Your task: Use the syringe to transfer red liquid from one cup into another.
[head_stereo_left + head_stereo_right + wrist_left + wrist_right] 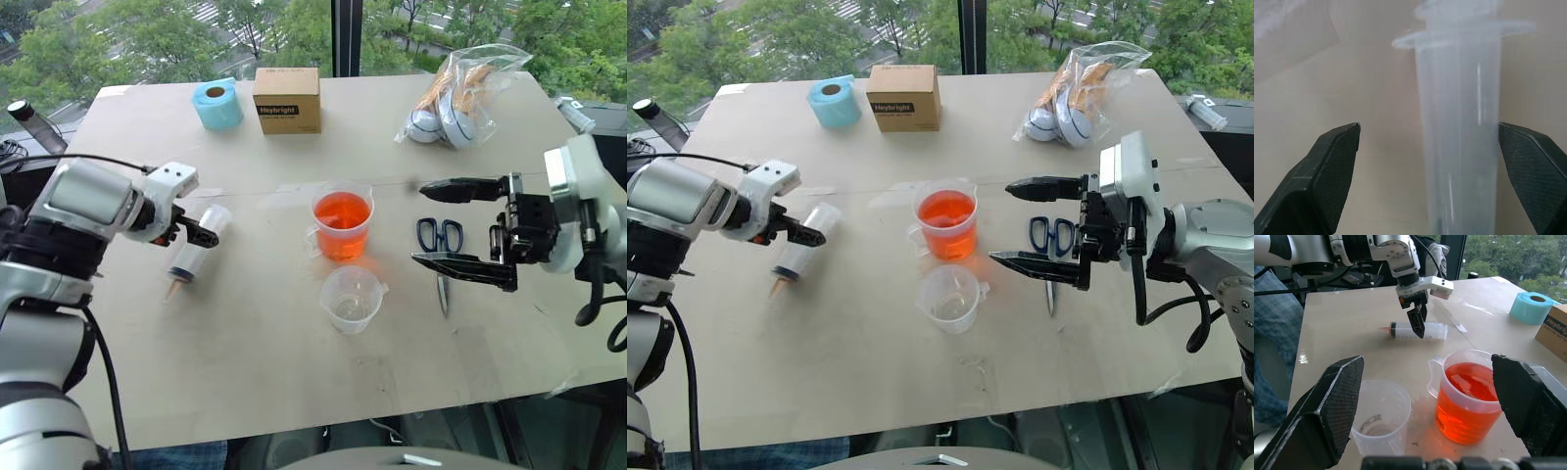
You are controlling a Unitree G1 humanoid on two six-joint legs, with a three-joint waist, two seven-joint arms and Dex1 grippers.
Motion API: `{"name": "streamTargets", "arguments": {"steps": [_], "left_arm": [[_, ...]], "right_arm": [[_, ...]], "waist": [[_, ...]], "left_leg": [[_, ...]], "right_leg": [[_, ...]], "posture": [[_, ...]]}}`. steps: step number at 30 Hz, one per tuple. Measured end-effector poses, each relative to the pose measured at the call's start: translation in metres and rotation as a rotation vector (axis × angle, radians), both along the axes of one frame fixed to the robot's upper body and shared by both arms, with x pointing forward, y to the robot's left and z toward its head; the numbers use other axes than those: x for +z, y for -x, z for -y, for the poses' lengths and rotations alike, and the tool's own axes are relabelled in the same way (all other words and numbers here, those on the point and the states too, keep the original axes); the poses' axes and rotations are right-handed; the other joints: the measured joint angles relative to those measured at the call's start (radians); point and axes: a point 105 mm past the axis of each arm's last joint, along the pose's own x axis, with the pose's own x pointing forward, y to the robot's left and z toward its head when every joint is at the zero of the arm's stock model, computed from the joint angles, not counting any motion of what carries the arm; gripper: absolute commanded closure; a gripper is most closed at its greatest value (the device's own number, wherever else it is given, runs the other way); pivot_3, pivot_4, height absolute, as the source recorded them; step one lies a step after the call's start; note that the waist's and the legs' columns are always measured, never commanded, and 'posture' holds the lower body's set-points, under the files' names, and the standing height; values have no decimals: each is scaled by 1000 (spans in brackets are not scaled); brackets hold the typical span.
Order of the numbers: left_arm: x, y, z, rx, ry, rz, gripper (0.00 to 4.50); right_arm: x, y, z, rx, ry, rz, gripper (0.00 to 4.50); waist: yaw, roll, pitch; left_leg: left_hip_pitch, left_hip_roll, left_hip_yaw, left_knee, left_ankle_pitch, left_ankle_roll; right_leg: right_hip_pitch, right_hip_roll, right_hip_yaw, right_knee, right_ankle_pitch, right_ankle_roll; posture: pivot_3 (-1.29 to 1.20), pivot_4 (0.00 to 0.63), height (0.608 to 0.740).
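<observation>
The clear syringe lies on the table at the left, its orange tip toward the near edge. My left gripper hovers just over its barrel, open; in the left wrist view the barrel stands between the two spread fingers, nearer one of them, not clamped. The taller cup at mid-table holds the red liquid. Just in front of it stands the shorter, empty cup with a pour spout. My right gripper hangs open to the right of both cups, pointing at them, holding nothing.
Blue-handled scissors lie under the right gripper. At the back stand a blue tape roll, a cardboard box and a plastic bag of goods. A person's checked trouser leg shows beyond the table's near edge.
</observation>
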Motion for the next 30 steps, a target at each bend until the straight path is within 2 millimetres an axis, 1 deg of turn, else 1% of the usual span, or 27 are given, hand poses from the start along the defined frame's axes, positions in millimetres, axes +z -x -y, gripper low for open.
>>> {"name": "streamTargets", "arguments": {"steps": [5,10,14,16,19,20,21,22,25,26,30], "left_arm": [[-6,-5,7,-24,12,-43,0],[-5,-6,4,-22,7,-63,0],[-4,-7,8,-28,25,-72,0],[-5,-7,8,-22,28,-79,0],[-4,-8,8,-15,30,-84,0],[-2,-9,9,-13,32,-81,534],[-1,-9,10,-16,35,-79,849],[0,-10,12,-20,36,-77,1275],[1,-11,13,-22,32,-76,2760],[1,-11,13,-20,28,-75,3113],[2,-12,11,-13,18,-67,3144]], "right_arm": [[14,-5,-7,-26,8,35,94],[19,-2,-13,-20,-15,-29,94],[27,1,-18,-18,-25,-77,94],[30,-2,-17,-43,-22,-103,94],[28,-2,-17,-51,-27,-151,94],[28,-3,-17,-55,-27,-159,0],[28,-3,-17,-60,-26,-160,0],[27,-4,-17,-69,-23,-163,0],[26,-6,-16,-85,-18,-172,0],[26,-6,-15,-88,-19,-174,0],[26,-6,-15,-89,-20,-177,0]], "waist": [[-3,0,0],[-5,0,0],[-5,0,0],[-6,-1,0],[-5,-1,0],[-5,-1,0],[-5,-1,0],[-5,-1,0],[-6,-1,0],[-6,-1,0],[-7,-1,0]], "left_leg": [[0,0,0,0,0,0],[-1,0,0,0,0,0],[-1,0,0,0,0,0],[-1,0,0,0,0,0],[-2,0,0,0,0,1],[-2,0,-1,1,0,1],[-2,0,0,1,0,1],[-2,0,0,1,-1,1],[-2,0,0,1,-1,1],[-2,0,0,1,-1,1],[-2,0,0,1,-1,1]], "right_leg": [[0,0,0,0,0,0],[-1,-2,0,0,0,0],[-1,-5,0,1,0,0],[-1,-5,0,0,0,0],[-1,-5,0,0,0,0],[-1,-5,0,0,0,0],[-1,-5,0,0,0,0],[-1,-5,0,0,0,0],[-1,-5,0,1,0,0],[-1,-5,0,1,0,0],[-1,-5,0,1,0,0]], "posture": [[0,150,740],[0,150,740],[0,150,740],[0,150,740],[0,150,740],[0,150,740],[0,150,740],[0,150,740],[0,150,740],[0,150,740],[0,150,740]]}}
